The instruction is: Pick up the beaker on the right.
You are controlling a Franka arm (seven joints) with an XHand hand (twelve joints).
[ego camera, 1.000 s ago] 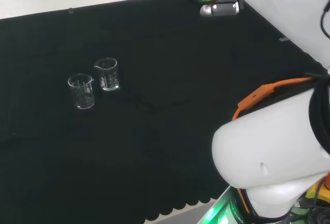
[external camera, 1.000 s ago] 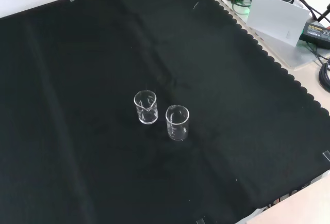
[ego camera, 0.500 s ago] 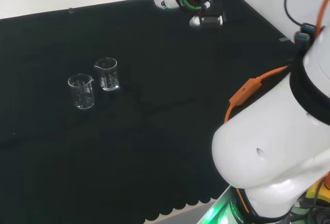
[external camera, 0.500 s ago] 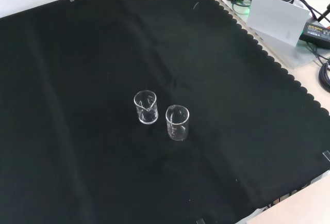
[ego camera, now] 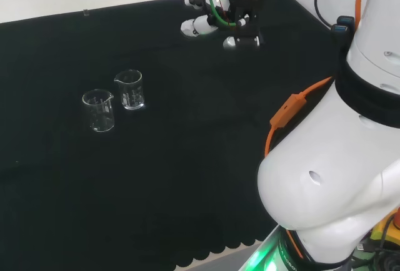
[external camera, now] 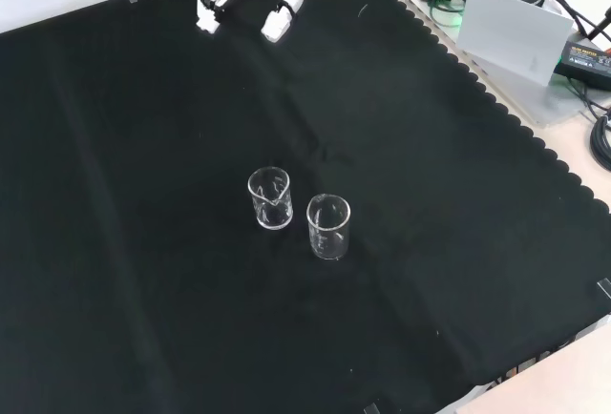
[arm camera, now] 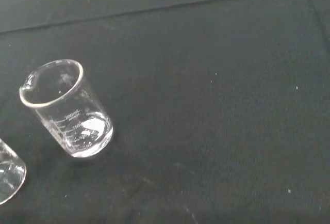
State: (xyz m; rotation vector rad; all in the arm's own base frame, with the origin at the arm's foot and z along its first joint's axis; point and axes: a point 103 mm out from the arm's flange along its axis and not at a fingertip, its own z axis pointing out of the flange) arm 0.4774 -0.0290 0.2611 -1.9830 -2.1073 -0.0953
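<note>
Two empty clear glass beakers stand upright and close together on the black cloth. In the head view one beaker (ego camera: 98, 110) is at the left and nearer, the other beaker (ego camera: 129, 89) at the right and farther. In the front view they show as the right beaker (external camera: 328, 227) and the left beaker (external camera: 270, 198). The hand (ego camera: 230, 16) hangs above the cloth's far side, well to the right of both beakers in the head view. It enters at the front view's top as the hand (external camera: 283, 6), open, fingers relaxed, holding nothing. In the wrist view one beaker (arm camera: 67, 109) is whole and a second beaker (arm camera: 7, 175) is cut off.
The arm's white links (ego camera: 337, 171) fill the head view's right, with an orange cable along them. Beyond the cloth's scalloped edge in the front view lie a white box (external camera: 506, 32) and cables.
The hand has come farther over the cloth: left and lower in the head view, down from the top edge in the front view. The beakers have not moved.
</note>
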